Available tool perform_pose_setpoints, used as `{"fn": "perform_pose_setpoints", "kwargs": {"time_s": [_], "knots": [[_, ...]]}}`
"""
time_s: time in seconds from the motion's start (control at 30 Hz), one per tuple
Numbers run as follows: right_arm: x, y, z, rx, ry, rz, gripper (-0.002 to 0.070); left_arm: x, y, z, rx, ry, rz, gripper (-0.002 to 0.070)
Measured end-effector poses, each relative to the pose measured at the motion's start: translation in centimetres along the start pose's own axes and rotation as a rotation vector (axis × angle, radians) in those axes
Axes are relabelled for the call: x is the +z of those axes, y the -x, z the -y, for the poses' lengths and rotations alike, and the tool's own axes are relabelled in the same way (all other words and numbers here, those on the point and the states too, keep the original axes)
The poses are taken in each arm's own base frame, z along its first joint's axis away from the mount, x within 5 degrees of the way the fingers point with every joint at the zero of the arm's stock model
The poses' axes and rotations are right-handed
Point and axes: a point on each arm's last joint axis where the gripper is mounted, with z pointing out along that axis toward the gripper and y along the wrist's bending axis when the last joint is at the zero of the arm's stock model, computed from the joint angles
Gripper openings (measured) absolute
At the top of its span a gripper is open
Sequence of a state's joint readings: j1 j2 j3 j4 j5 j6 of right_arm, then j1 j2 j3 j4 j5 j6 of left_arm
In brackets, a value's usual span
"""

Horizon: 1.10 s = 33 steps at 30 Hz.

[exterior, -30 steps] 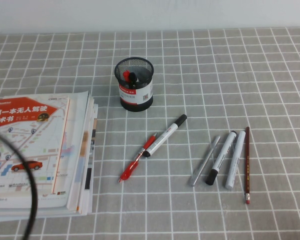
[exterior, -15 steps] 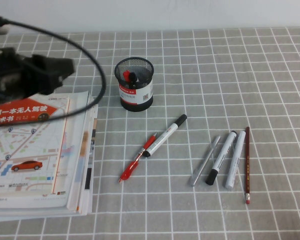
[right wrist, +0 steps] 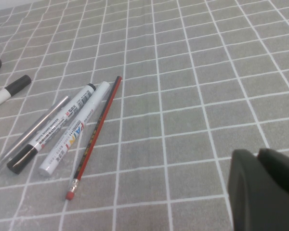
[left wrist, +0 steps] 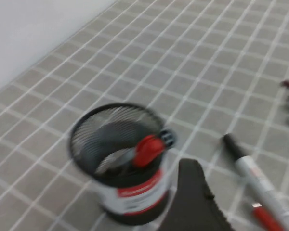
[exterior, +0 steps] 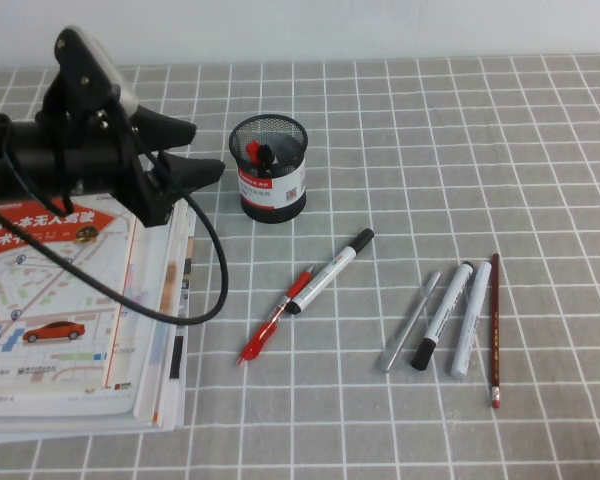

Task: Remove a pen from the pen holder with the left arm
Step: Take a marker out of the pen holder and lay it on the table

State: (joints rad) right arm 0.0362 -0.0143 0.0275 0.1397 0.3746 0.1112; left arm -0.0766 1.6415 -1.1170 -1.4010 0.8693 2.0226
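Pen [exterior: 253,151], red-capped, looks light, stiff and slick; pinch it at the cap by the rim. Nearest, the right gripper [right wrist: 257,166] hangs over the table near the pencil [right wrist: 94,134]. Farther, the left gripper [exterior: 208,150], jaws spread and empty, hovers just beside the holder [exterior: 270,200] where the pen leans.

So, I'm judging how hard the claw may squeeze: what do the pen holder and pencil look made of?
Pen holder: black see-through mesh, probably painted metal, matte. Pencil: likely wood under dark red lacquer, with a red eraser end. Left claw hovers open beside the holder; right claw hangs over the tablecloth, apart from the pencil.
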Motion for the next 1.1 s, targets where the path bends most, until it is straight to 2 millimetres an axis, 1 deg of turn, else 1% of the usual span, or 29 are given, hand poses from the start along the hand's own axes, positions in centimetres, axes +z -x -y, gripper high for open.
{"fn": "perform_pose_setpoints", "kwargs": {"time_s": [0.13,0.23,0.4,0.6,0.8,1.0,1.1], "knots": [[0.0,0.0,0.0,0.0,0.0,0.0,-0.0013,1.2,-1.3,-1.1,0.021,0.056,0.005,0.0413],[0.0,0.0,0.0,0.0,0.0,0.0,-0.0012,2.1,-2.2,-1.5,0.049,0.052,0.035,0.0413],[0.0,0.0,0.0,0.0,0.0,0.0,-0.0013,3.8,-4.1,-2.1,0.047,0.053,0.073,0.0413],[0.0,0.0,0.0,0.0,0.0,0.0,-0.0013,5.1,-5.4,-2.5,0.063,0.018,0.088,0.0413],[0.0,0.0,0.0,0.0,0.0,0.0,-0.0013,5.9,-5.4,-3.5,0.089,0.004,0.119,0.0413],[0.0,0.0,0.0,0.0,0.0,0.0,-0.0013,6.5,-4.7,-4.6,0.126,0.003,0.153,0.0413],[0.0,0.0,0.0,0.0,0.0,0.0,-0.0013,7.2,-4.6,-4.8,0.133,-0.004,0.159,0.0413]]}}
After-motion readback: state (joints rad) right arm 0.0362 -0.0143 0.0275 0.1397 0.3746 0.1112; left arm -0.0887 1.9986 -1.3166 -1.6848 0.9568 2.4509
